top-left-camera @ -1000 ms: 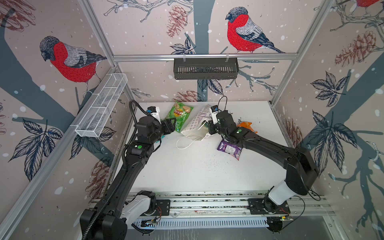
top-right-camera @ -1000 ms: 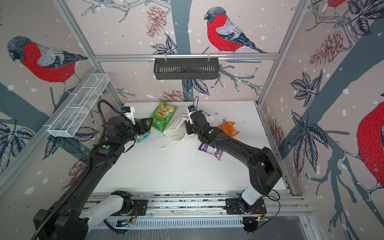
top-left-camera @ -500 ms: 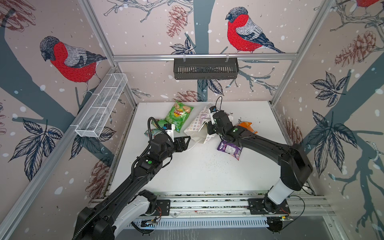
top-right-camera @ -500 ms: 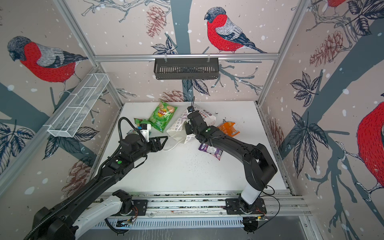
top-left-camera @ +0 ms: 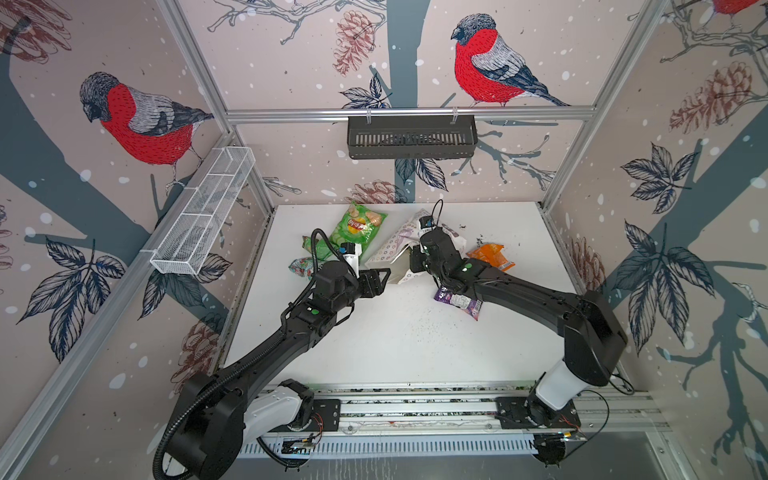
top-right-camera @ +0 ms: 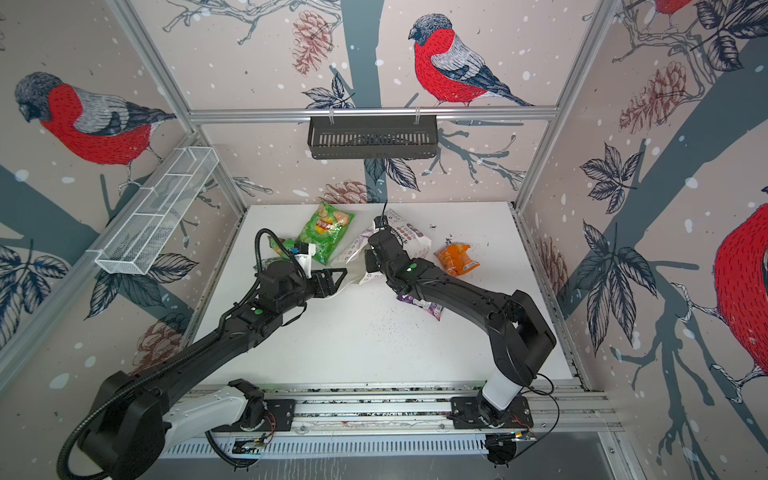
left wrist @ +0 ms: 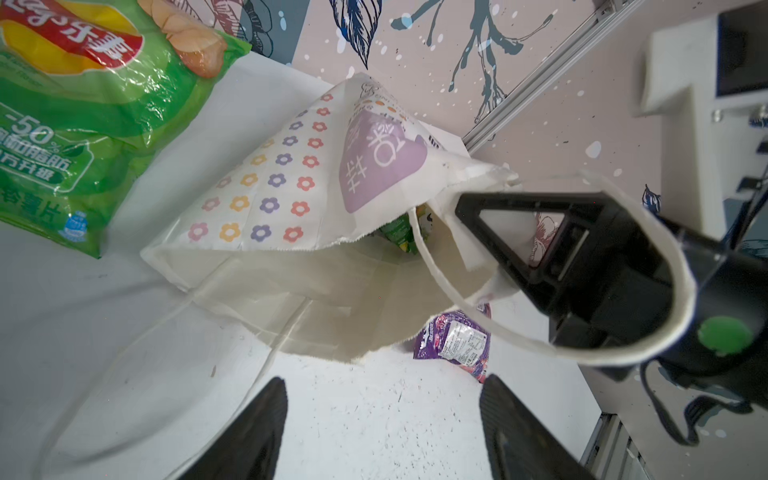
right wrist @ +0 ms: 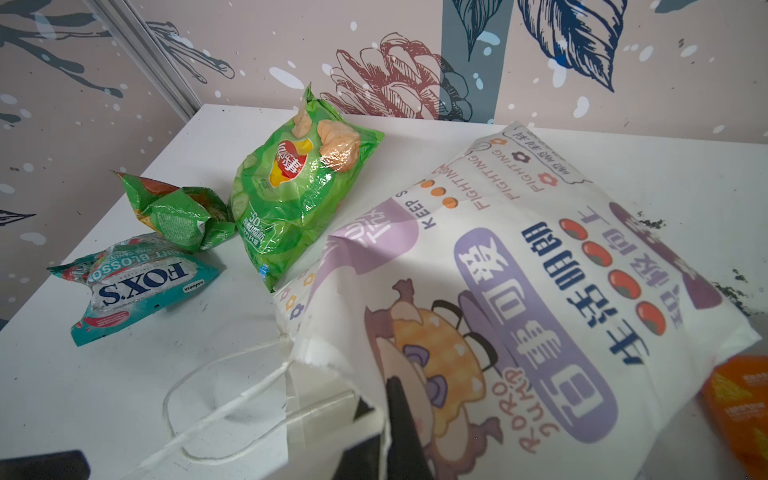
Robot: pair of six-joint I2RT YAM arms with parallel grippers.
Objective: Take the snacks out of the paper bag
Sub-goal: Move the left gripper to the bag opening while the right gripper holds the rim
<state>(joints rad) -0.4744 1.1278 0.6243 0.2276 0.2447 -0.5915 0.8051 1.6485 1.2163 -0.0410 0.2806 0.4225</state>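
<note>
— Where's the paper bag?

— On its side at the 12 o'clock end of the white table, with the mouth facing about 7 o'clock. It's white paper with purple panels, rows of little coloured flowers, a cartoon child and white cord handles.

— Anything inside?

— A green-and-yellow packet shows just within the mouth. Out on the table there's a green Lay's chip bag at the bag's 10 o'clock. A crumpled green packet and the teal FOX'S packet lie out toward 9. The orange packet is at 3 and the purple packet at 5.

— And the claws?

— The right claw is clenched on the mouth's upper lip, holding it off the table, and a cord handle loops round it. The left claw is spread wide and empty, just short of the mouth at the bag's 7 o'clock.
</note>
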